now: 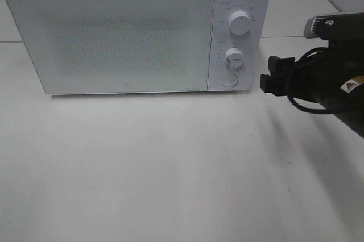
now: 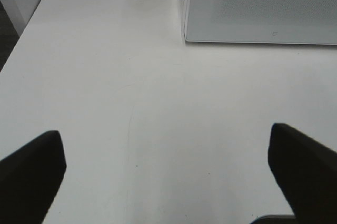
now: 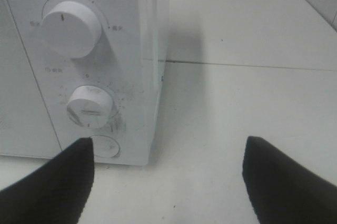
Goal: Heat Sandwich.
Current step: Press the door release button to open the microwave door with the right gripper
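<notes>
Exterior high view: a white microwave [image 1: 125, 32] is seen standing toward the far edge of the white bench [image 1: 170, 174], with its long axis running along that edge and its front facing the near edge. Its door is shut. The door is a flat, smooth, glossy panel with a finely dotted mesh window. To the right of the door is a narrow control strip, on which an upper knob [image 1: 239, 24], a smaller lower knob [image 1: 234, 58] and a round button [image 1: 229, 79] are set one below the other. All three are round and made of white plastic.

The sandwich cannot be seen in any view, so its place, its heading and its long axis cannot be told.

The right gripper [image 1: 268, 72], black and blocky with a looped cable behind it, is held above the bench just beside the microwave's right side, apart from it. It is pointed toward the control strip. In the right wrist view its two dark fingers [image 3: 58, 182] are spread wide with nothing between them, and the knobs lie ahead.

The left gripper [image 2: 166, 140] is shown only in the left wrist view. Its matte black fingers [image 2: 31, 171] are spread wide over bare bench and nothing is pinched. Faint scratches are seen on the smooth bench surface below it, and the microwave's lower front corner lies well ahead.
</notes>
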You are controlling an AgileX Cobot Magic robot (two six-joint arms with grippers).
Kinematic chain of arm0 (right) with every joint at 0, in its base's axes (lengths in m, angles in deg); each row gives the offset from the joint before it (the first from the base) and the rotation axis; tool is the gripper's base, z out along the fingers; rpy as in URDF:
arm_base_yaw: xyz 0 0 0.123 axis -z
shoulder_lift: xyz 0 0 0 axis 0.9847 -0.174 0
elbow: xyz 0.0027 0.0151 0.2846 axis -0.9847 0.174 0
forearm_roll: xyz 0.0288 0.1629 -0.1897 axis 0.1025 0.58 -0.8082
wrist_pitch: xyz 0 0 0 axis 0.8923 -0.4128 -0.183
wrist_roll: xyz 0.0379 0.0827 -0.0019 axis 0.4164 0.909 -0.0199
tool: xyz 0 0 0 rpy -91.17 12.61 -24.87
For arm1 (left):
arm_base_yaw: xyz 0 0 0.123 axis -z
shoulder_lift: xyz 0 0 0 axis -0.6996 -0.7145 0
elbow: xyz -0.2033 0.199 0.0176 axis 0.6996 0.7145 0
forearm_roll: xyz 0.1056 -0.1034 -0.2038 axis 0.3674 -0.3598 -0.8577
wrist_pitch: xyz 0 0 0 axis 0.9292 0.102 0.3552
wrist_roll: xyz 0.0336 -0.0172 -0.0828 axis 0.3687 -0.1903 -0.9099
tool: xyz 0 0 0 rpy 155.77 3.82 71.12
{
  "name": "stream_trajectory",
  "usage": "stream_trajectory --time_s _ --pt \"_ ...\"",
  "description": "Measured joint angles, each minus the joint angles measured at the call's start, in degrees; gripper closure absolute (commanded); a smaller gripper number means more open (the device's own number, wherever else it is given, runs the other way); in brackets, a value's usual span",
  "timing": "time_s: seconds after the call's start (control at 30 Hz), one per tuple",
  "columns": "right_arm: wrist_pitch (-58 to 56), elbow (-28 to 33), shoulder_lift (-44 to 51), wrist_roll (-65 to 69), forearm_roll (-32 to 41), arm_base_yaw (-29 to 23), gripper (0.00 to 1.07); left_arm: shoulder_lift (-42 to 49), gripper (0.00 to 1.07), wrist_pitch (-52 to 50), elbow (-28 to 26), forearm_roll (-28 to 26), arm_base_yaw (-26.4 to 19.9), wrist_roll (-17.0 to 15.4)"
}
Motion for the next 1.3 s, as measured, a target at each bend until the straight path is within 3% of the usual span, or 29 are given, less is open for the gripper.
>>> stream_trajectory --time_s 0.27,0.53,0.97,1.23,1.3 --pt "4.1 -0.1 -6.4 -0.1 9.2 -10.1 0.33 0.0 0.09 0.0 0.0 0.0 0.0 0.0" --pt "4.4 -2.2 -10.1 -1.4 13.8 -15.0 0.33 0.0 0.09 0.0 0.0 0.0 0.0 0.0" --pt "3.7 -2.6 -10.5 5.7 14.7 -15.5 0.33 0.0 0.09 0.0 0.0 0.0 0.0 0.0" --pt "3.4 -2.6 -10.5 24.1 14.7 -15.5 0.33 0.0 0.09 0.0 0.0 0.0 0.0 0.0" --pt "3.3 -2.6 -10.5 34.1 14.7 -15.5 0.35 0.0 0.09 0.0 0.0 0.0 0.0 0.0"
